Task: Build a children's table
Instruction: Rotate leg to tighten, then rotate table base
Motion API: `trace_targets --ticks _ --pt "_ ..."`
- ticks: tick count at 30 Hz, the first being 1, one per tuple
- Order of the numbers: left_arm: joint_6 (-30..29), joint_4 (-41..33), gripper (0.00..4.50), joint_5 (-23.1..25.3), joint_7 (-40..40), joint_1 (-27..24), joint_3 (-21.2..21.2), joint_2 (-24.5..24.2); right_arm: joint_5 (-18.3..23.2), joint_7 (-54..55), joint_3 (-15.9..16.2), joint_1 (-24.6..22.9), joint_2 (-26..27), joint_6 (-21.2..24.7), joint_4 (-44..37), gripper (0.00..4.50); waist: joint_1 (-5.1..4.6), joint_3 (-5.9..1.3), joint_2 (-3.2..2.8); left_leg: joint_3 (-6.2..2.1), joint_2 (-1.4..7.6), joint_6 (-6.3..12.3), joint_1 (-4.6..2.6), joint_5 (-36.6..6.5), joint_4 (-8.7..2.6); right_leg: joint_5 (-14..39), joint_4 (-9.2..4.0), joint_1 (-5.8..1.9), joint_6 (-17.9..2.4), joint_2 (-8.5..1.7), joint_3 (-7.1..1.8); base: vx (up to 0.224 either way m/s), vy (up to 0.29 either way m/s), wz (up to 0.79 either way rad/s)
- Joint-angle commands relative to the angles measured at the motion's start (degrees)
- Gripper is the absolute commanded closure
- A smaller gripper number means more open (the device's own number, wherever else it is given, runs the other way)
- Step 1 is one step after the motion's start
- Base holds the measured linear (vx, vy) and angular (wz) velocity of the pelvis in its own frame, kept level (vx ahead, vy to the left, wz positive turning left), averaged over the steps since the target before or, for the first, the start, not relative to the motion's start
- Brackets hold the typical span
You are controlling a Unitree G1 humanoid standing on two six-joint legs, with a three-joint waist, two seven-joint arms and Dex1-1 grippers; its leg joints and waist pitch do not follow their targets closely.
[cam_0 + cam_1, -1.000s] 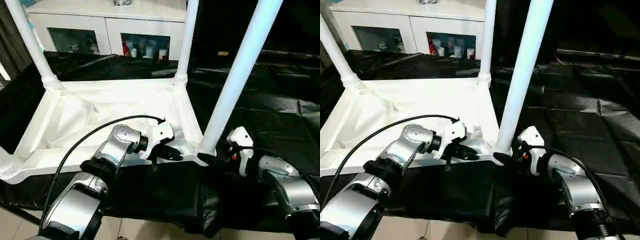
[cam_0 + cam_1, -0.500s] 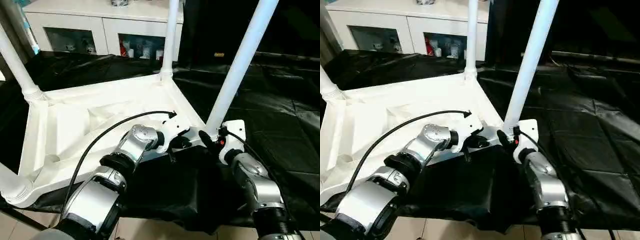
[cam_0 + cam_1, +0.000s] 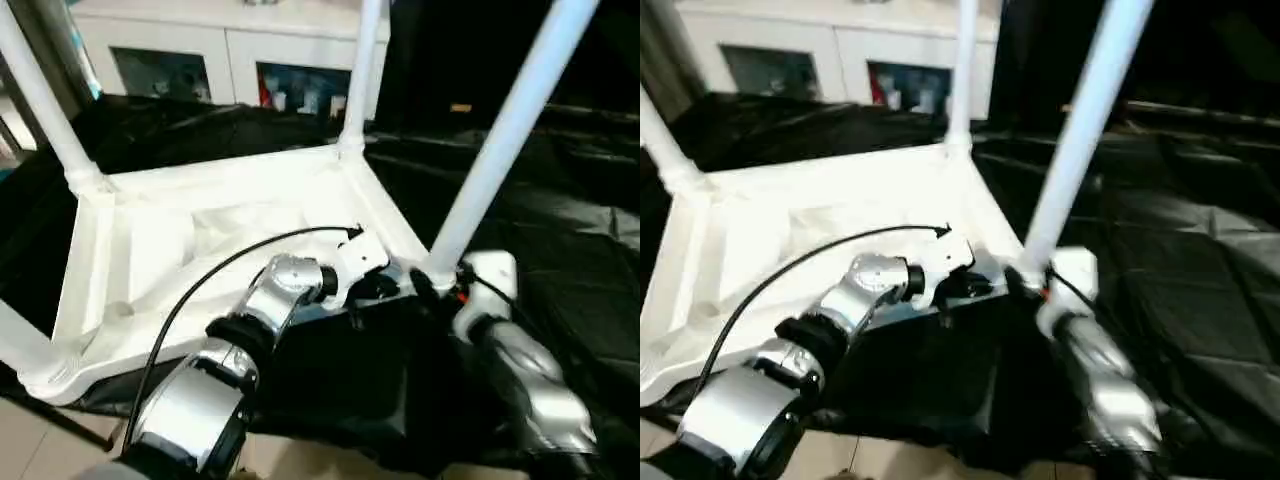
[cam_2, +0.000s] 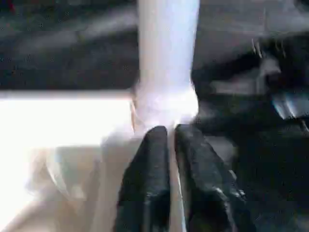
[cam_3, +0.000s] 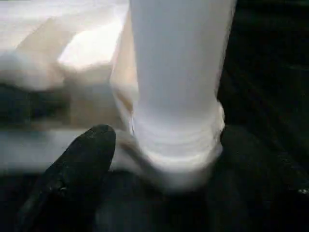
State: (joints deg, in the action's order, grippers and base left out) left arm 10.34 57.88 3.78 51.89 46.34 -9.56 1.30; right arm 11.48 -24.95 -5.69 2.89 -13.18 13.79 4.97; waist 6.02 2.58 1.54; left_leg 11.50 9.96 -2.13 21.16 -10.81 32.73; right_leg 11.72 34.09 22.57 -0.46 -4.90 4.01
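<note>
1. White plastic rectangular tabletop (image 3: 230, 235) lies upside down on the work surface, ribbed underside up, set at an angle. Four long white tubular legs stand in its corner sockets: near-right leg (image 3: 505, 140), far-right leg (image 3: 358, 75), far-left leg (image 3: 45, 100), near-left leg (image 3: 20, 345) at the picture's lower left edge.
2. Near rim of the tabletop runs from the near-left socket to the near-right socket; the left gripper (image 3: 375, 290) sits on that rim just beside the near-right leg's base. In the left wrist view its two black fingers (image 4: 154, 169) are pressed nearly together, a thin white edge of the rim showing between them.
3. Right gripper (image 3: 432, 290) is at the outer side of the same socket. One black finger (image 5: 72, 174) shows just beside the flared leg end (image 5: 176, 140); the other shows only dimly, but this pincer is apart, not clamped.
4. Black plastic sheet (image 3: 570, 230) covers the surface, wrinkled, with open room to the right of the table.
5. Behind: white glass-door cabinet (image 3: 230, 60). Pale floor (image 3: 30, 440) at the near-left corner.
</note>
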Motion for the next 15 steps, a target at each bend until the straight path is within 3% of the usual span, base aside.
trace_targets --ticks 1,2,3,4,5,6,8,10,11,12,13,14,15 --pt "0.5 -3.9 3.88 -1.6 1.5 0.4 0.9 -0.9 1.3 -3.8 -0.5 -1.4 -1.7 0.5 -2.8 0.64 0.00 -3.69 0.76 -1.77 3.98 8.75 -0.57 -3.0 -2.75 -4.6 -2.62 -3.31 -13.9 -4.74 -2.95 0.000 0.000 0.00" --pt "0.5 -5.5 3.75 -1.6 1.5 0.2 1.0 -2.0 2.0 -5.4 -0.6 -2.4 -2.8 0.1 -3.9 0.64 -0.21 -3.41 0.93 -1.65 3.94 9.22 -0.47 -3.2 -2.74 -5.0 -2.69 -3.11 -14.3 -4.67 -2.89 0.000 0.000 0.00" --pt "-0.4 -7.8 3.75 -1.8 1.1 -0.1 1.7 -3.7 3.0 -7.1 -0.8 -3.4 -4.0 0.1 -5.4 0.64 -0.17 -3.33 0.27 -1.82 3.89 9.06 -0.31 -4.5 -2.79 -3.2 -2.78 -3.34 -14.1 -4.86 -2.84 0.000 0.000 0.00" --pt "-1.1 -9.7 3.63 -2.0 0.7 -0.4 2.3 -5.1 3.9 -8.4 -1.0 -4.1 -4.8 0.3 -6.7 0.64 -0.64 -3.18 0.70 -1.71 3.86 8.77 -0.33 -5.9 -2.84 -1.3 -3.09 -3.21 -13.8 -4.66 -2.83 0.000 0.000 0.00" --pt "-1.7 -11.0 3.58 -2.2 0.6 -0.6 2.8 -6.1 4.8 -9.5 -1.0 -4.5 -5.3 0.7 -7.6 0.64 -0.69 -3.11 0.24 -1.80 3.81 8.43 -0.30 -6.6 -2.94 -0.1 -3.19 -3.29 -13.7 -4.69 -2.80 0.000 0.000 0.00" --pt "-2.5 -12.6 3.58 -2.6 0.4 -1.0 3.6 -7.4 5.6 -10.8 -0.9 -5.1 -6.1 0.8 -8.8 0.64 -0.97 -2.96 0.30 -1.75 3.78 7.68 -0.31 -8.2 -2.99 2.7 -3.58 -3.22 -13.2 -4.62 -2.82 0.000 0.000 0.00" --pt "-4.6 -16.8 3.41 -3.3 -0.2 -2.6 5.8 -11.2 7.8 -14.3 0.0 -6.4 -8.1 2.1 -12.0 0.64 -1.06 -2.87 -0.17 -1.82 3.80 6.51 -0.43 -9.5 -3.13 5.3 -3.73 -3.19 -12.8 -4.41 -2.83 0.000 0.000 0.00" --pt "-5.1 -18.0 3.23 -3.5 -0.3 -3.2 6.4 -12.4 8.5 -15.3 0.3 -6.7 -8.7 2.5 -12.9 0.64 -1.10 -2.90 -0.23 -1.81 3.89 6.08 -0.62 -9.4 -3.16 5.4 -3.67 -3.05 -12.6 -4.30 -2.90 0.000 0.000 0.00" --pt "-9.9 -25.9 3.20 -4.3 1.0 -7.6 8.4 -17.4 9.9 -18.6 1.9 -7.1 -10.0 3.9 -15.6 0.64 -1.11 -3.04 -0.51 -1.84 3.95 5.72 -0.76 -8.9 -3.13 4.4 -3.44 -2.98 -13.1 -4.22 -2.87 0.000 0.000 0.00" --pt "-11.4 -27.9 3.17 -4.8 1.6 -8.7 8.7 -18.3 9.9 -19.0 2.3 -7.1 -10.2 4.0 -16.0 0.64 -1.09 -3.12 -0.31 -1.99 4.13 5.62 -0.56 -8.3 -3.19 3.1 -3.10 -3.27 -13.4 -4.33 -2.89 0.000 0.000 0.00" --pt "-14.4 -31.5 3.10 -5.6 2.8 -10.7 9.4 -19.8 9.8 -19.6 3.0 -6.8 -10.5 4.2 -16.4 0.64 -1.39 -3.10 -0.64 -1.71 3.98 5.96 -0.77 -7.2 -3.03 1.0 -2.94 -2.69 -13.8 -3.90 -2.92 0.000 0.000 0.00" --pt "-18.0 -36.3 3.10 -6.7 4.8 -13.6 9.6 -21.9 9.9 -20.0 3.9 -6.0 -10.4 4.7 -16.5 0.64 -1.34 -3.26 -0.80 -1.80 4.16 5.57 -0.95 -6.9 -3.04 0.4 -2.66 -2.77 -14.3 -4.07 -2.92 0.000 0.000 0.00" --pt "-20.3 -39.3 2.86 -7.4 6.2 -15.4 9.7 -23.3 9.9 -20.1 4.5 -5.5 -10.3 5.0 -16.5 0.64 -1.36 -3.02 -0.49 -1.76 4.19 5.52 -0.67 -6.4 -3.21 0.4 -2.59 -2.73 -14.9 -4.10 -2.95 0.000 0.000 0.00"
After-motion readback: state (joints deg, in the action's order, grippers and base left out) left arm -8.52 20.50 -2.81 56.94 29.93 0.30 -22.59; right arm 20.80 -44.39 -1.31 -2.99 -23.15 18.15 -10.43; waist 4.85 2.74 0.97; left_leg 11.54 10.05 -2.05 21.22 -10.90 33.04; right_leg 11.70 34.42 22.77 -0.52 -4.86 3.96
